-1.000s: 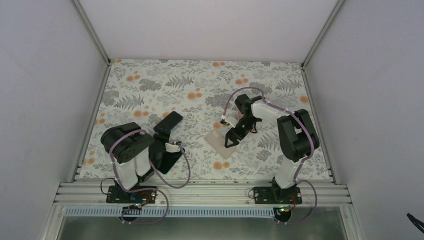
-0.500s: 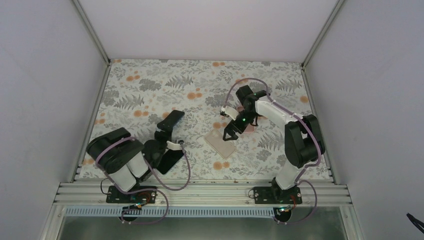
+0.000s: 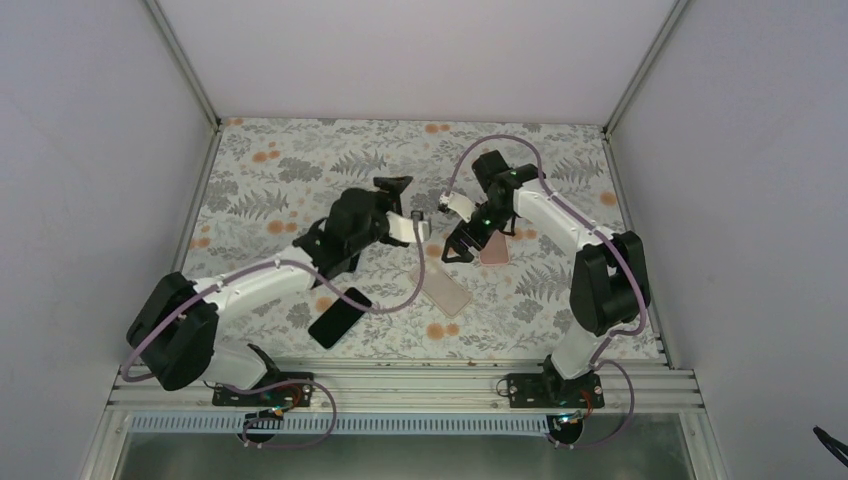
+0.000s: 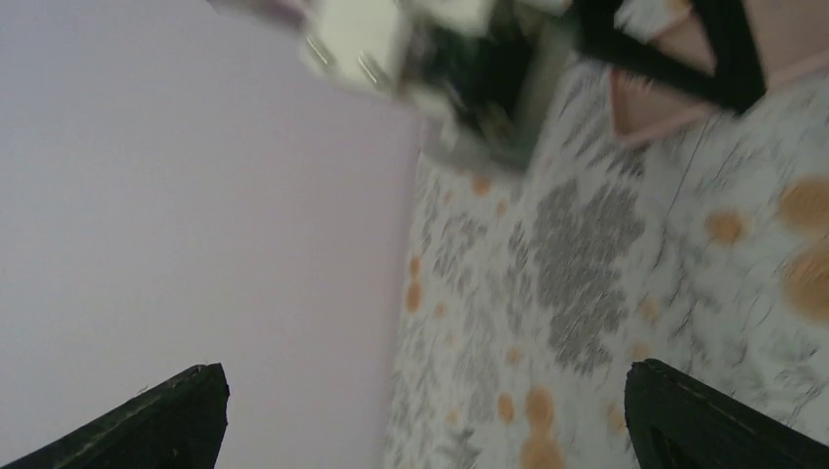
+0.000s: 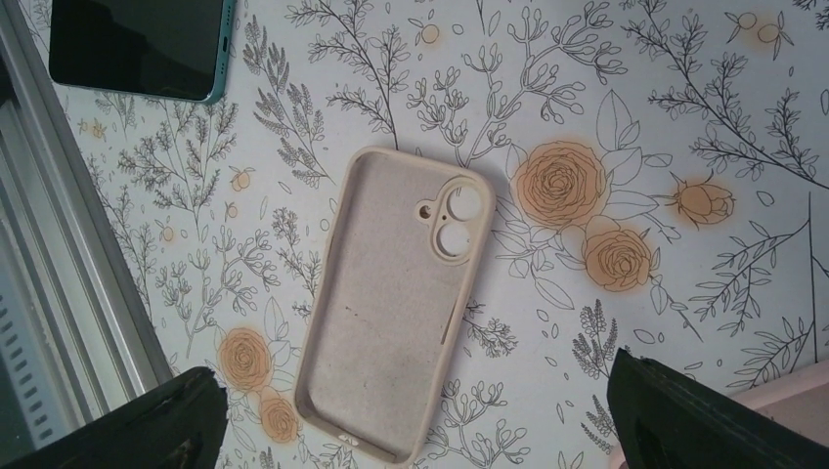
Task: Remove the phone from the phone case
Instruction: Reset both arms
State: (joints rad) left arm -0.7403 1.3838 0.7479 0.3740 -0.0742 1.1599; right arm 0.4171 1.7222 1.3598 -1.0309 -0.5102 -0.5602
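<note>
The black phone [image 3: 340, 317] lies flat on the floral table near the front left, out of its case; its corner also shows in the right wrist view [image 5: 137, 44]. The empty beige phone case [image 3: 445, 290] lies inside up in the middle, seen clearly in the right wrist view [image 5: 391, 303]. My right gripper [image 3: 455, 247] is open and empty, hovering above the case's far end [image 5: 411, 381]. My left gripper [image 3: 393, 184] is open and empty, raised over the table's middle and facing the right gripper [image 4: 420, 381].
A flat pink object [image 3: 494, 252] lies under the right arm's wrist, right of the case; its corner shows in the right wrist view [image 5: 782, 410]. Metal rails run along the table's front edge [image 3: 400, 380]. White walls close three sides.
My left arm has swung up from beside the phone at the front left and reached out toward the table's middle. My right gripper has drawn back and up from the case.
</note>
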